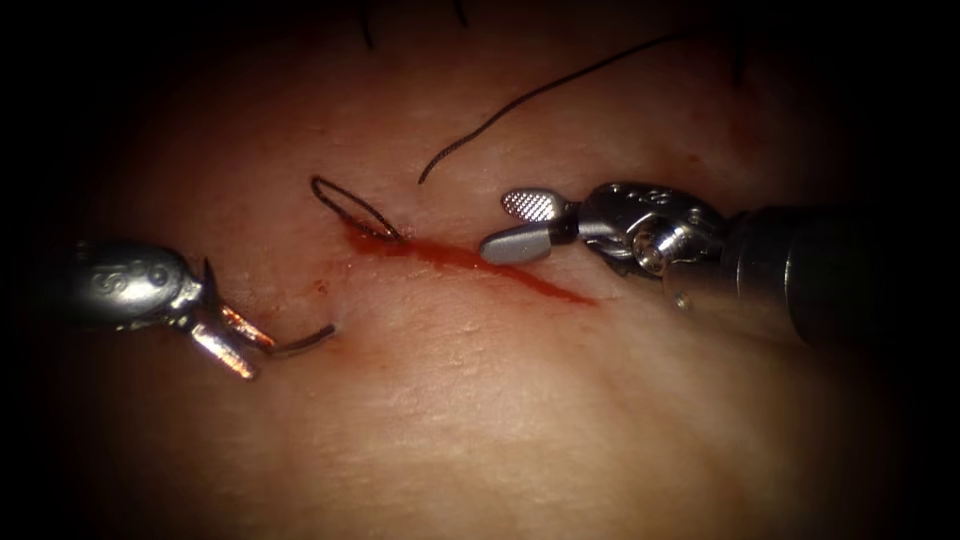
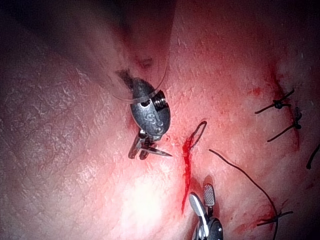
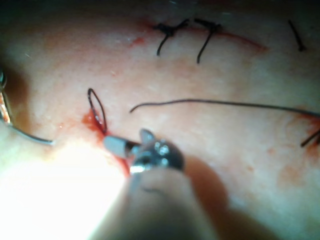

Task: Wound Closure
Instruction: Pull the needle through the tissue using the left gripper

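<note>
In the endoscope view, the left end effector (image 1: 232,345) gripped the needle (image 1: 300,342) near its tip, left of the cut (image 1: 480,262); the needle's tail was at the tissue (image 1: 480,420). The right end effector (image 1: 520,225) hung over the cut, spread wide and empty. A thread (image 1: 355,210) loop rose at the cut's left end.

The left wrist view showed the left end effector (image 2: 142,149) clamping the needle (image 2: 161,153).

The right wrist view showed the right end effector (image 3: 127,141) parted beside the loop (image 3: 96,107), knots (image 3: 170,30) beyond.

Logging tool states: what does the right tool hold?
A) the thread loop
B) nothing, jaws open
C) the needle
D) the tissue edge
B: the right tool has its jaws spread over the cut with nothing between them; the left tool holds the needle.
</note>
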Available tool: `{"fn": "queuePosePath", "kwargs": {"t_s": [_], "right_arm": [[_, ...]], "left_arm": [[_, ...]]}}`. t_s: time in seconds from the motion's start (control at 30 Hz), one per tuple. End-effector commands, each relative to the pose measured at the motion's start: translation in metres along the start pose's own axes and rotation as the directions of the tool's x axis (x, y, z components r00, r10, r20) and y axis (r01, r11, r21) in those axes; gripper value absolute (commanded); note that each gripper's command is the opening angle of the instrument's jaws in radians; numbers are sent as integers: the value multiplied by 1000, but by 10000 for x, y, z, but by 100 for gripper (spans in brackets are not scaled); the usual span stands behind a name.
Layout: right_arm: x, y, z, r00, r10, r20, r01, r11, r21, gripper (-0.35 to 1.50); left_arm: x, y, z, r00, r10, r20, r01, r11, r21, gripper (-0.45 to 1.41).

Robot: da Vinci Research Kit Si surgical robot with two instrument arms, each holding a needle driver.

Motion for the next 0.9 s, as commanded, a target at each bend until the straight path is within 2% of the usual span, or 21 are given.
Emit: {"fn": "queuePosePath", "kwargs": {"t_s": [0.03,0.2,0.27,0.5,0.57,0.9], "right_arm": [[-2,2,8,1000,0,-3,0,1000,3,130],[-3,0,8,1000,-1,-3,1,1000,5,130],[-3,-2,8,1000,-1,-3,1,1000,5,130],[-3,-2,8,1000,1,-17,-1,1000,-2,130],[-3,-3,7,1000,1,-17,-1,1000,-2,128],[0,-4,8,1000,11,-24,-11,1000,-8,123]], "left_arm": [[1,-1,5,1000,-19,-12,19,1000,6,-45],[35,7,-6,998,-53,-26,53,999,12,-45],[58,10,-18,997,-72,-31,73,996,51,-45],[101,4,-51,997,75,30,-80,969,233,-45],[109,1,-58,994,105,43,-112,959,259,-45],[146,-23,-93,967,250,51,-247,868,431,-45]]}}
